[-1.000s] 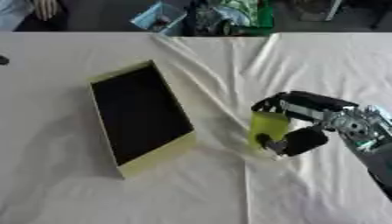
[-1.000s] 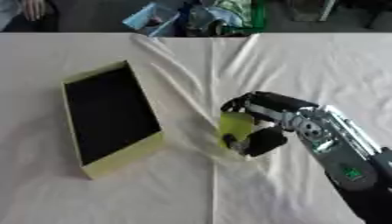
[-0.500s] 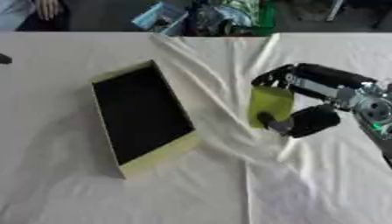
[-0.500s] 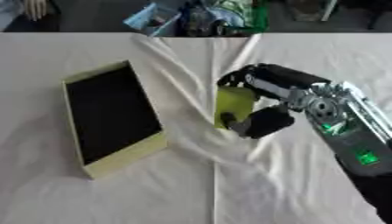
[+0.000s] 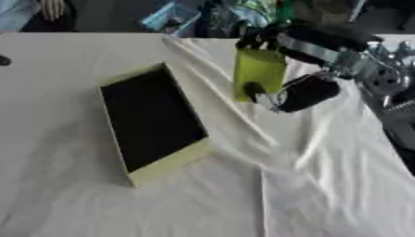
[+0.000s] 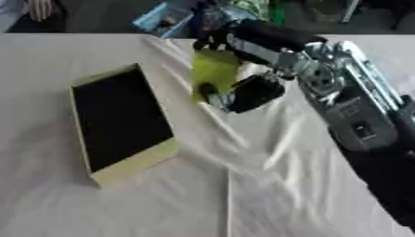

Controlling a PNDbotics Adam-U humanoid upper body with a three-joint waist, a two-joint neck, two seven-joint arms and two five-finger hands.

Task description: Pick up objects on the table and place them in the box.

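My right hand (image 5: 300, 90) holds a yellow-green flat object (image 5: 258, 74) above the white tablecloth, fingers over its top edge and thumb against its lower front. The object hangs upright, just right of the box. The box (image 5: 152, 119) is a shallow yellow-walled tray with a black inside, lying askew at centre left with nothing in it. In the right eye view the same object (image 6: 212, 74) and hand (image 6: 253, 90) show, with the forearm running off to the lower right. My left hand shows in neither view.
A wrinkled white cloth (image 5: 324, 185) covers the table. Beyond the far edge lie a blue packet (image 5: 170, 16) and green items (image 5: 263, 7). A small dark thing (image 5: 4, 60) sits at the left edge.
My right hand has lifted the yellow-green object off the cloth and carried it up and toward the far side, closer to the box's right wall. The box has not moved.
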